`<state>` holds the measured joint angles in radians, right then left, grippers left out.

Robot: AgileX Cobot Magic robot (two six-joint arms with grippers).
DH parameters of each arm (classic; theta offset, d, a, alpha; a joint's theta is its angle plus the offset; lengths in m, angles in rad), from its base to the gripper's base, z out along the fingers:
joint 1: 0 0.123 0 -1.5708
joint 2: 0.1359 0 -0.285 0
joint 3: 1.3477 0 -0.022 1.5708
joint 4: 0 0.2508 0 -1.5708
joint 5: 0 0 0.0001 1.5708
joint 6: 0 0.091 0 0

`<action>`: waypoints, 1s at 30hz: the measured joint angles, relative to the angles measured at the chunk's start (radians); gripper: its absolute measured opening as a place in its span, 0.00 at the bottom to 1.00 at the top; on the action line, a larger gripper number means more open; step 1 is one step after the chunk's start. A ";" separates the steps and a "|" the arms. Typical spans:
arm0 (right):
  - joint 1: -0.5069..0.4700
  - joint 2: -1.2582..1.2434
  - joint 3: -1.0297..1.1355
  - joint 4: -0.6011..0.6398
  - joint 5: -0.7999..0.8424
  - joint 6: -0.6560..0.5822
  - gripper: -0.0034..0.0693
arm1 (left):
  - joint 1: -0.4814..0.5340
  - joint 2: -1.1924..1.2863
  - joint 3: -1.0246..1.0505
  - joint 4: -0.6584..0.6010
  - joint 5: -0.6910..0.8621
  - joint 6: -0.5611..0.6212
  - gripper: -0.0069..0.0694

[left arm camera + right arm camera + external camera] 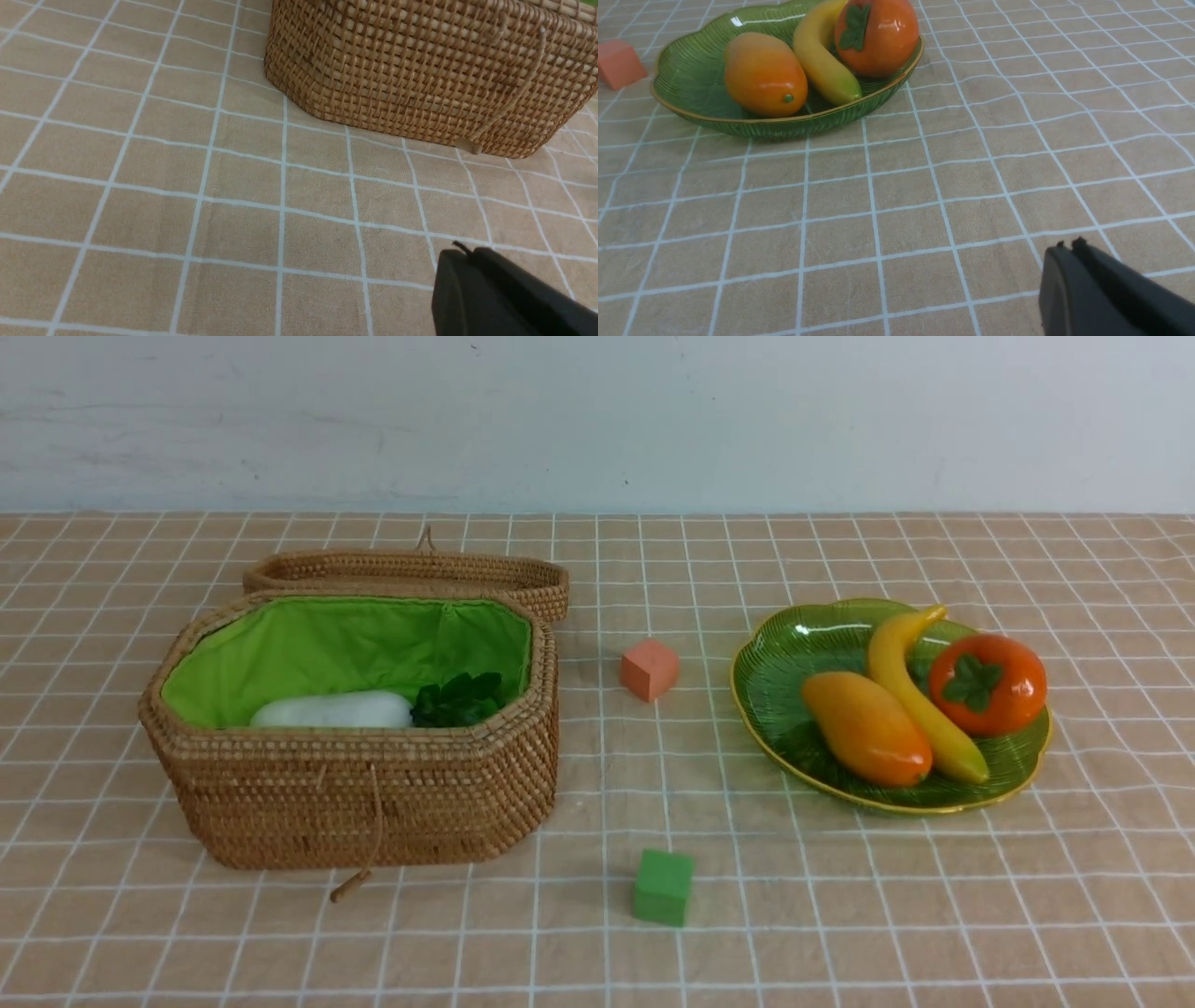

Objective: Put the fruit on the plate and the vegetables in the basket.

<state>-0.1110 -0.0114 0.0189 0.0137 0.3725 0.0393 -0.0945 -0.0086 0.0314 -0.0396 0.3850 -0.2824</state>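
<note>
Wicker basket point(373, 784) toward tablecloth's point(840, 915) left edge, lid point(411, 574) open, white radish point(331, 711) inside, green plate point(794, 653) toward right edge holding 3 fruit: mango point(866, 728), banana point(915, 705), persimmon point(988, 683), left gripper point(460, 254) and right gripper point(1066, 247) both closed, empty.

Even, diffuse light, bright enough in all three views; no hard shadows, just soft contact shade under the basket point(373, 793) and the plate point(775, 644). Small specular highlights on the persimmon point(878, 35) and plate rim in the right wrist view. Front view is slightly soft and washed out. Wrist views are sharp on the cloth point(187, 210), but the close gripper bodies are dark and blurred.
</note>
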 joint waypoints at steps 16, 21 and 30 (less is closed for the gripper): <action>0.000 0.000 0.000 0.000 0.000 0.000 0.08 | 0.000 0.000 0.000 0.000 0.000 -0.003 0.07; 0.000 0.000 0.000 0.000 0.000 0.000 0.09 | 0.000 0.000 0.000 0.000 0.000 -0.003 0.07; 0.000 0.000 0.000 0.000 0.000 -0.002 0.10 | 0.000 0.000 0.000 0.000 0.000 -0.003 0.08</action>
<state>-0.1110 -0.0114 0.0189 0.0137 0.3728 0.0372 -0.0945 -0.0086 0.0314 -0.0396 0.3850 -0.2853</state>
